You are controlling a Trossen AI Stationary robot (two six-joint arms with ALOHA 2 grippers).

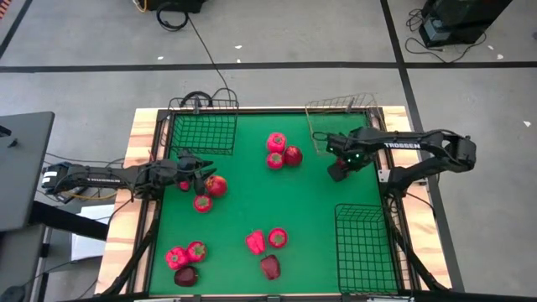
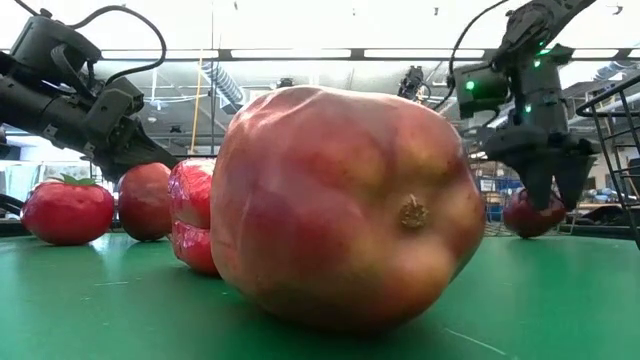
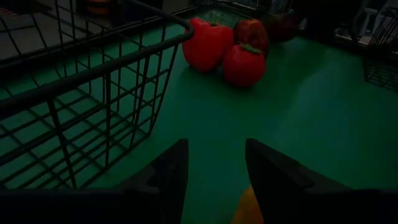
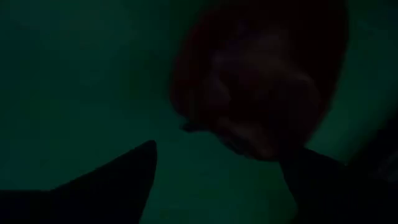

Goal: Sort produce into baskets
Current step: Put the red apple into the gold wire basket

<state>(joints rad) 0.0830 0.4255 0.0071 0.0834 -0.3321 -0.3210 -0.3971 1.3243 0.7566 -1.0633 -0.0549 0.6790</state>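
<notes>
Red produce lies in groups on the green mat. A pepper, an apple and a tomato sit mid-table. My left gripper is open and empty beside the squarish black basket, with a tomato and two more red items close by. My right gripper is open, pointing down over a dark red apple that rests on the mat. The arm hides this apple in the high view. The gold basket stands far right and the longer black basket near right. My right gripper stands over the dark red apple from above with its fingers spread on either side. I cannot tell whether they touch it. The apple sits on the mat.
More produce lies near the front: three items at the near left and three at the near middle. One apple sits right before the low camera. Bare mat lies between the groups at mid-table.
</notes>
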